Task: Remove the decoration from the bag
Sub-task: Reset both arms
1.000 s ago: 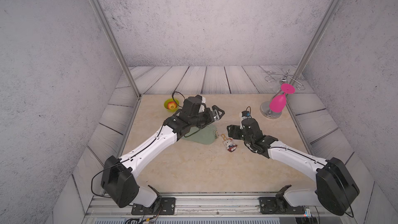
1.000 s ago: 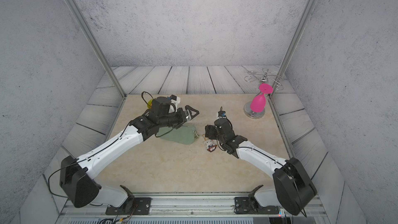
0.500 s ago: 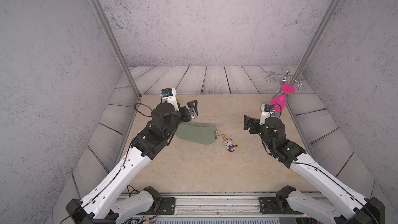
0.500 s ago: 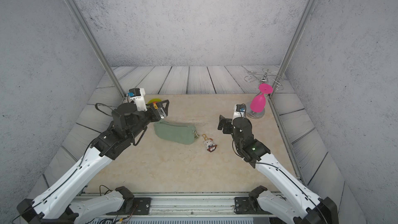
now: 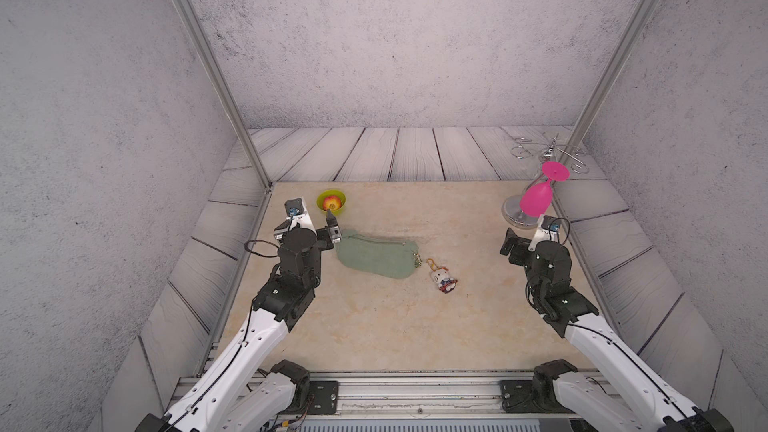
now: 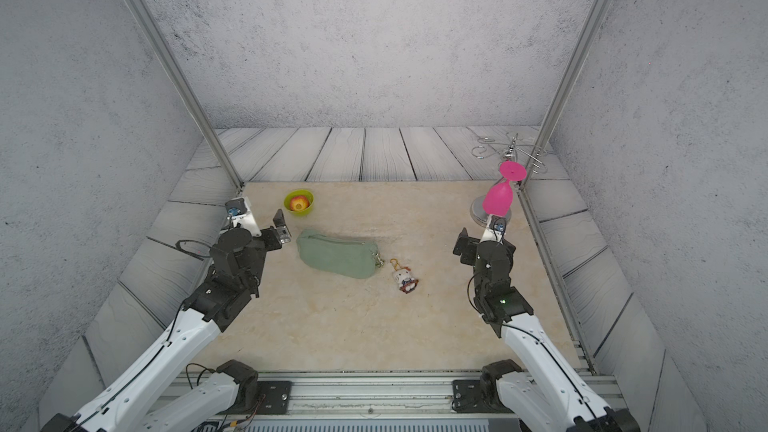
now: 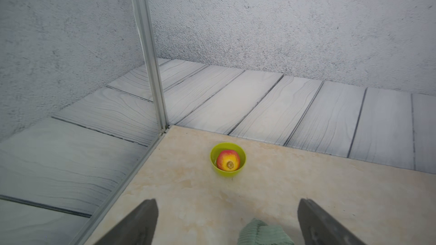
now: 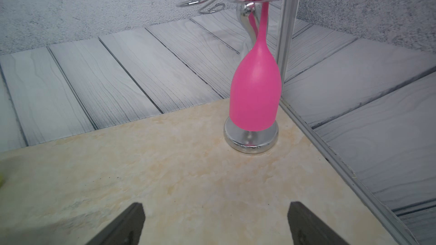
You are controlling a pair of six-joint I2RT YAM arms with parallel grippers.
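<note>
Decoration (image 5: 444,278): small white cat-figure plush charm with red bow, red-and-blue outfit and gold clasp chain. It lies flat on the beige marbled desk (image 5: 374,326), just beside the zipper-pull end of the bag (image 5: 376,253), a soft oblong sage-green fabric pouch. Chain and gold pull look apart in both top views, though the gap is narrow. Step in hand, as judged: removal apparently done. Your left claw (image 7: 227,202), released and empty, sits at the bag's opposite end. Your right claw (image 8: 216,205), likewise released and empty, faces a pink glass (image 8: 256,86) hung on a chrome rack (image 8: 250,140), well apart from the charm. Next move: probably only confirm the clasp is free. If it is caught, pin the bag with your left claw and draw the chain off with your right.
</note>
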